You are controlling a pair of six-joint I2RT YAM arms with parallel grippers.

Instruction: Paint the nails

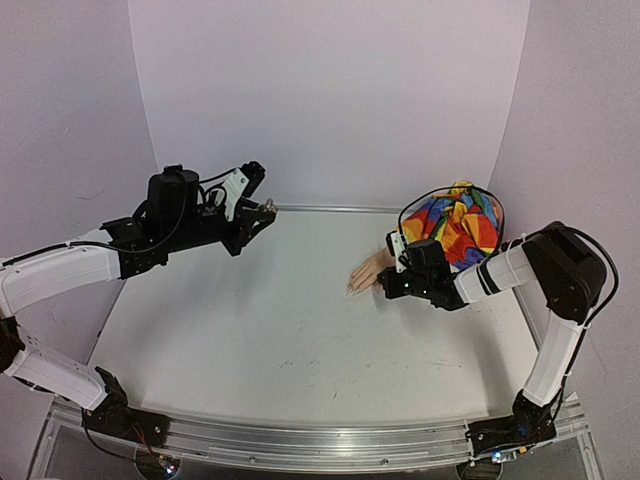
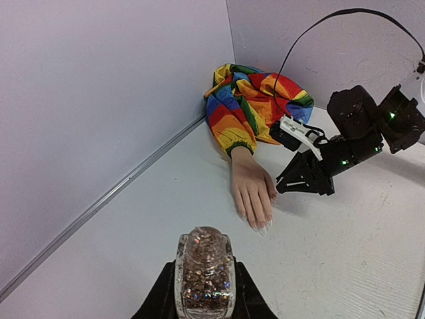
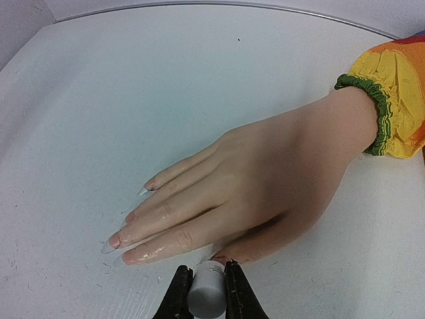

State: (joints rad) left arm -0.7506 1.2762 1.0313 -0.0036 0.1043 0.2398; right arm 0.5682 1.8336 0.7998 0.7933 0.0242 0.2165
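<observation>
Nails [image 3: 109, 246] are to be painted; what is gripped?

A white cap [image 3: 206, 299] is pinched by the right gripper [image 3: 206, 278] near the thumb tip; a glitter bottle [image 2: 204, 266] is clamped by the left gripper [image 2: 204, 296], well apart from it.

How is the stroke best made?

Lightly, it is judged, base to tip, off the skin.

And the lie?

Palm down; the mannequin hand [image 3: 265, 179] is laid with its long axis running out from the sleeve, nails pointed away from it.

The left arm is stretching forward, raised, its gripper [image 1: 258, 210] pinching a glitter bottle [image 2: 204, 276] between closed fingers. The right arm is folding inward and low, its gripper [image 1: 386, 284] clamping a white cap [image 3: 207, 287].
</observation>
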